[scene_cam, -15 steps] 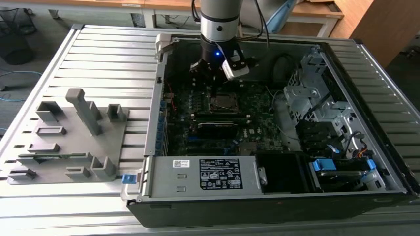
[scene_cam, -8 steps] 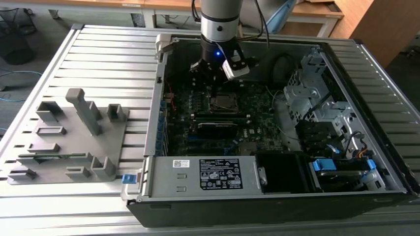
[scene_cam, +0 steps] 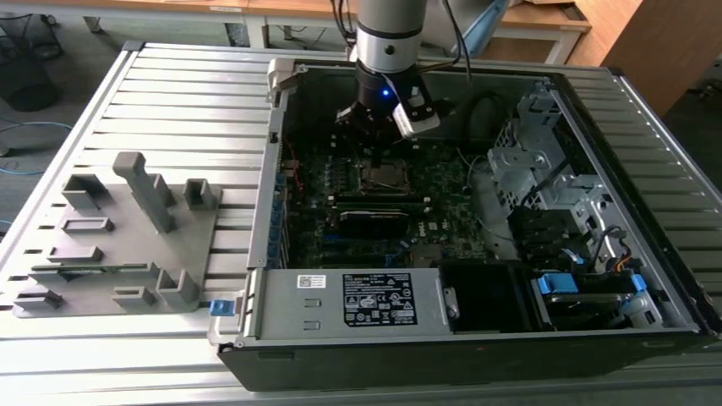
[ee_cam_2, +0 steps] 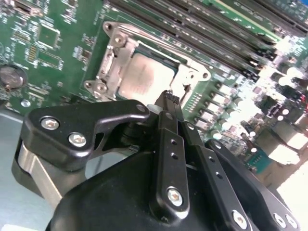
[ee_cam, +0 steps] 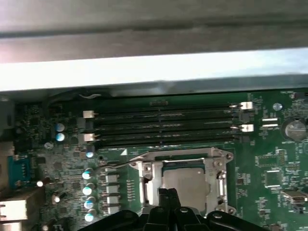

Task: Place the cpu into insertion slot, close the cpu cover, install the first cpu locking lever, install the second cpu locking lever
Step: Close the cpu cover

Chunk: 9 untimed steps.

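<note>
Cpu (ee_cam: 185, 185) sat in the insertion slot (ee_cam: 185, 165), cpu cover (ee_cam_2: 111, 60) looking down over it. I saw my tool (ee_cam_2: 169, 96) pinched together, empty, just beside the cover's edge. In the exterior view, the cpu lay at 6 o'clock from it.

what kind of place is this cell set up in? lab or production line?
Looks like a lab or workshop, not a line: an open computer case sits on a slatted metal table beside a grey fixture block, with wooden desks and a wire bin behind.
</note>
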Each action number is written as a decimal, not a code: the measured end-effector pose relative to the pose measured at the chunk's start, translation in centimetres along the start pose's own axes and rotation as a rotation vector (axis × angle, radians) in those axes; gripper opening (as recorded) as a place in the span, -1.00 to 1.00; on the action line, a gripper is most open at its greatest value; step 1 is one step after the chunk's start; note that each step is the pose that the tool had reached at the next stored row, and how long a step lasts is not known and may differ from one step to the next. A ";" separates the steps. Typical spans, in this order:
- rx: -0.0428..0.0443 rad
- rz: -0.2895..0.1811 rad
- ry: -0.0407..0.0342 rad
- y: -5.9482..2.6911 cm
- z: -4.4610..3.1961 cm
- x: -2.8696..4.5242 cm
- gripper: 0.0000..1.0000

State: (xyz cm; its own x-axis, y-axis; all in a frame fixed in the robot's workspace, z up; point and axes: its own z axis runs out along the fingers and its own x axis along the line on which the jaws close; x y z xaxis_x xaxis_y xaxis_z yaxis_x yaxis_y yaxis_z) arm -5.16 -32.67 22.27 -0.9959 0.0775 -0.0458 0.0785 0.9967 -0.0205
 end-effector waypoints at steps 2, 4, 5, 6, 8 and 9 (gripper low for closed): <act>0.0001 0.000 0.0000 0.03 0.02 -0.37 -0.79; 0.0000 0.000 0.0000 0.06 0.04 -0.73 -0.79; 0.0000 0.000 0.0000 0.07 0.05 -0.91 -0.79; 0.0000 0.000 0.0000 0.09 0.06 -1.09 -0.79; 0.0001 0.000 0.0000 0.10 0.07 -1.34 -0.79; 0.0001 0.000 0.0000 0.10 0.07 -1.36 -0.79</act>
State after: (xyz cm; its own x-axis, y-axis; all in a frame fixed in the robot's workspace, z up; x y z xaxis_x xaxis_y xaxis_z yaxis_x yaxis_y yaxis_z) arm -3.79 -32.68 22.26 -0.9959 0.0776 -0.0458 0.0786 0.9967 -0.0206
